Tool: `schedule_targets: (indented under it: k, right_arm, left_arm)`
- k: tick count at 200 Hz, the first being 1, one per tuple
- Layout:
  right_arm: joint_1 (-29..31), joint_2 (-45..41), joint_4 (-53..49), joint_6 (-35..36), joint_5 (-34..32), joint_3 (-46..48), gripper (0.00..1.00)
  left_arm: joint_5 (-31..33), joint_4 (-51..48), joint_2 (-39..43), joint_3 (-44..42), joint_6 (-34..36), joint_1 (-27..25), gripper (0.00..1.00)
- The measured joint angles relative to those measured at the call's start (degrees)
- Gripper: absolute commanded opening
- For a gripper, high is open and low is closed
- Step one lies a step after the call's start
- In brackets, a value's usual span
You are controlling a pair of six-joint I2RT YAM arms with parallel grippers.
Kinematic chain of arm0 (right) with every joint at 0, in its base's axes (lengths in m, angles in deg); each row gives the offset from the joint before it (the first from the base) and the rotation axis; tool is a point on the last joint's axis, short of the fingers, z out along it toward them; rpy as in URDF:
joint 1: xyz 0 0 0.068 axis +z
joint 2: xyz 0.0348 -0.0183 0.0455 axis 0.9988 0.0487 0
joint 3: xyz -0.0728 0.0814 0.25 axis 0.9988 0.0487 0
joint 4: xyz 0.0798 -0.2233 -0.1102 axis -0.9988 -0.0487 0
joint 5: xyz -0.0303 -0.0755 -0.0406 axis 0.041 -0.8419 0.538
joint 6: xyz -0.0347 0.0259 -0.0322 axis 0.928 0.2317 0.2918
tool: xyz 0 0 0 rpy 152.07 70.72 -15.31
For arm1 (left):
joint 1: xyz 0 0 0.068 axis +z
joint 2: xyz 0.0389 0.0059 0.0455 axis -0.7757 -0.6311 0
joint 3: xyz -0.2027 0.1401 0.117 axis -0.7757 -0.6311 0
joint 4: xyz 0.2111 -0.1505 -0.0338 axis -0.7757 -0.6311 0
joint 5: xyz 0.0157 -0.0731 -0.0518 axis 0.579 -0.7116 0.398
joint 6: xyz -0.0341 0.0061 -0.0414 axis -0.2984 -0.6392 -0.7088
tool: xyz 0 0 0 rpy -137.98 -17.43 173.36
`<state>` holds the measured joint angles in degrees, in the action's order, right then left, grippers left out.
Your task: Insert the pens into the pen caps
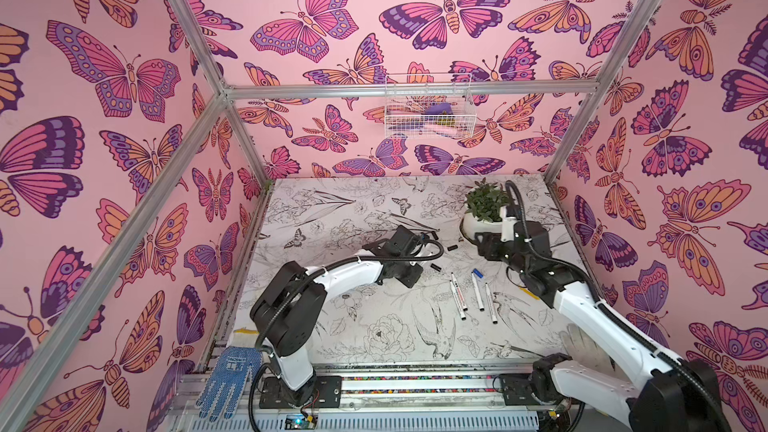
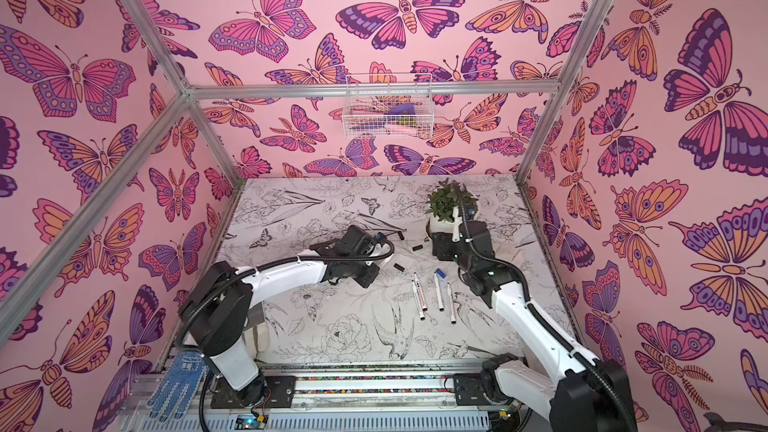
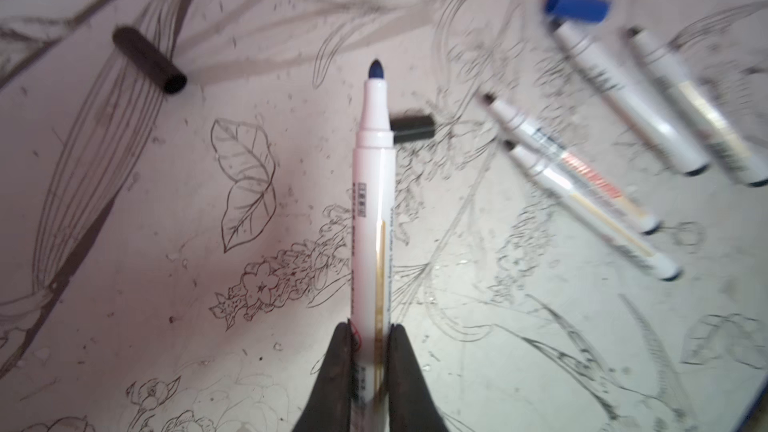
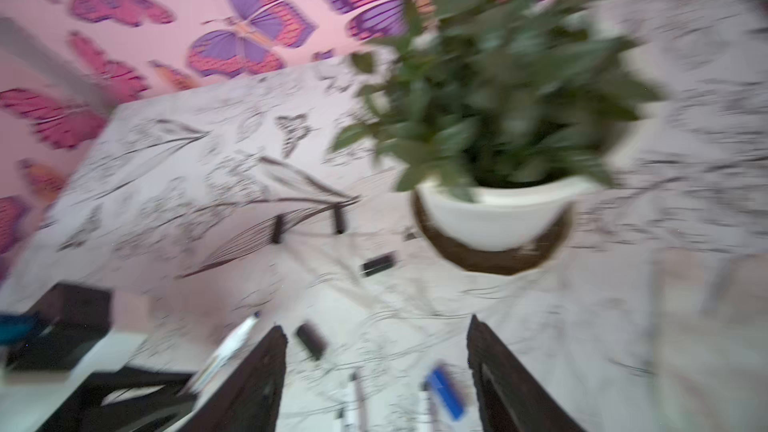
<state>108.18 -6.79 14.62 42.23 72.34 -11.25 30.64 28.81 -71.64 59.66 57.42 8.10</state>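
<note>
The left gripper (image 3: pixel 370 336), at the bottom centre of its wrist view, is pinched narrow on the tail end of the blue-tipped pen (image 3: pixel 374 184). The nib points straight up the frame over the patterned table (image 3: pixel 124 284).

To my eye the pen is in hand and its cap has yet to be fetched. With the hold so far back, I'd expect the nib to sway. The cap should meet it mouth-first and dead in line, pressed along the barrel rather than across it. By colour, the blue nib looks meant for the blue cap.

I count four black caps (image 3: pixel 149 60):
- one at upper left
- two cut by the top edge
- one just right of the held pen's collar

Further right lie four loose pens (image 3: pixel 569 164), two pairs slanting down toward the right edge. With the held one, that makes five pens. The single blue cap (image 3: pixel 577 4) sits at upper right, just beside the nib of the left pen of the upper pair. That makes five caps, none fitted.

The right gripper (image 4: pixel 376 351) has its fingers spread wide and holds nothing. In its blurred wrist view the blue cap shows low in the frame between them, with the potted plant (image 4: pixel 498 118) above.
</note>
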Motion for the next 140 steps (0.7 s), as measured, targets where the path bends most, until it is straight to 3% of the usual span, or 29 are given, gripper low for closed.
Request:
schedule_targets:
  k: [28, 56, 110, 140]
  right_arm:
    - [3.4, 5.7, 5.7, -7.7, 8.0, -0.1, 0.68]
    - [4.4, 9.6, 10.7, -12.8, 11.6, -0.2, 0.67]
    - [7.5, 13.1, 13.5, -15.1, 14.4, -2.3, 0.61]
    - [8.1, 14.1, 14.3, -15.9, 14.6, -2.5, 0.5]
  left_arm:
    - [-4.4, 5.9, 4.9, -1.6, -0.9, 0.0, 0.0]
    - [-6.6, 9.6, 6.0, -2.7, -2.1, 0.0, 0.0]
    - [-7.6, 11.8, 6.0, -3.4, -3.7, 0.0, 0.0]
    - [-8.0, 13.3, 6.0, -3.6, -4.5, 0.0, 0.0]
